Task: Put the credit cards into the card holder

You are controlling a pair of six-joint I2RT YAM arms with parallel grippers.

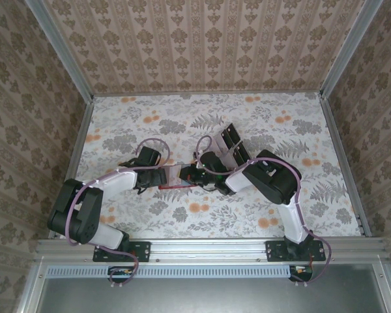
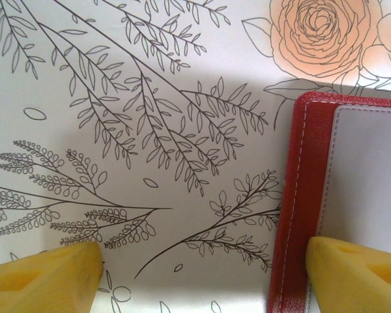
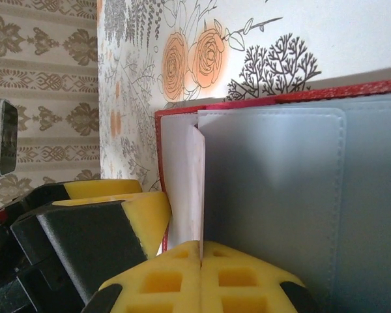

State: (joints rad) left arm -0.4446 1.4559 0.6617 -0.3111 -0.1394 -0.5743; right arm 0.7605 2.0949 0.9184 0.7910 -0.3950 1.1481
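Note:
The red card holder (image 1: 176, 177) lies open on the floral table between both grippers. In the left wrist view its red stitched rim (image 2: 298, 195) and pale inner pocket run down the right side. My left gripper (image 2: 205, 274) is open wide; its right finger (image 2: 358, 267) rests on the pale pocket and its left finger (image 2: 45, 277) is over the table. My right gripper (image 3: 201, 251) is shut on a thin pinkish-white credit card (image 3: 197, 189), held edge-on at the slit of the holder's grey pocket (image 3: 280, 189). The left gripper's yellow finger (image 3: 146, 212) sits just beside it.
A clear plastic tray with dark rectangles (image 1: 229, 140) stands just behind the right gripper (image 1: 194, 175). Patterned walls with metal posts close the table on three sides. Open floral tabletop lies to the left, right and front of the arms.

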